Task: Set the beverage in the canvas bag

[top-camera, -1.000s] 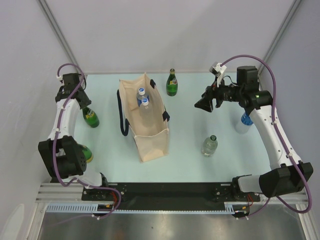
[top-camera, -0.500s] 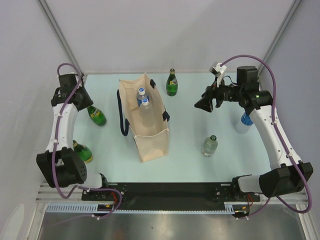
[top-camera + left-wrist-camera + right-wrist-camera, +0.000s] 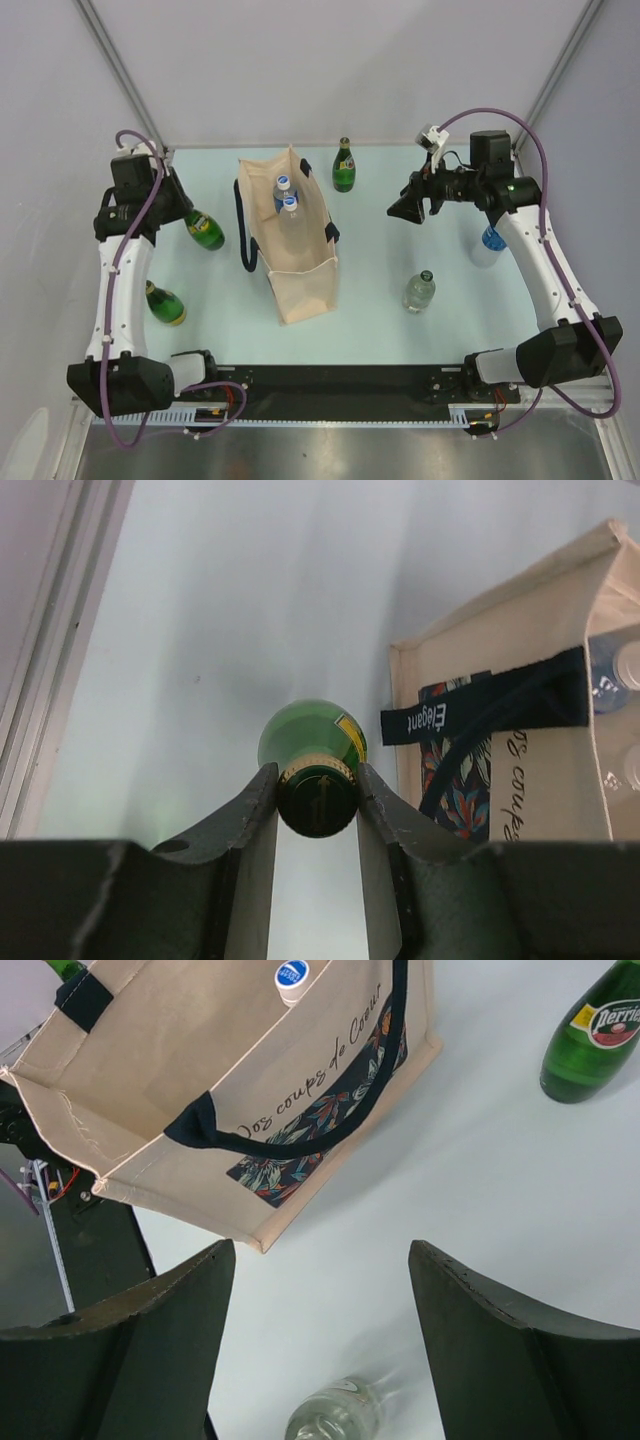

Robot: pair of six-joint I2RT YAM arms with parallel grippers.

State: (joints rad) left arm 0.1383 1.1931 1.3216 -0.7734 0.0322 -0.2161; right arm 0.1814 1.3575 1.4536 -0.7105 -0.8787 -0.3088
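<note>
At the near edge, a band of bare table [image 3: 370, 335] is left between the black rail [image 3: 340, 378] and the canvas bag [image 3: 300, 270], which stands upright at mid-table with its mouth open upward. To the near left, a second green bottle [image 3: 165, 303] is set close to the table's left edge. To the near right, a clear bottle [image 3: 420, 291] stands alone, with free surface on every side. Further back on the left, the left gripper [image 3: 317, 778] is clamped on the capped neck of the held green bottle [image 3: 207, 231], one finger pressed to each side. The bottle is tilted towards the bag, and a narrow open strip is left between it and the bag's navy handle [image 3: 243, 240]. It cannot be told whether its base touches the table. Two capped bottles [image 3: 288, 197] are lodged inside the bag at its far end. On the right, the right gripper [image 3: 321, 1247] is held above the table with its fingers well apart and nothing between them, and it is aimed at the bag's right side. A blue-capped bottle [image 3: 487, 246] is partly hidden behind that arm. At the far edge, a far green bottle [image 3: 344, 167] stands just beyond the bag's far right corner.
</note>
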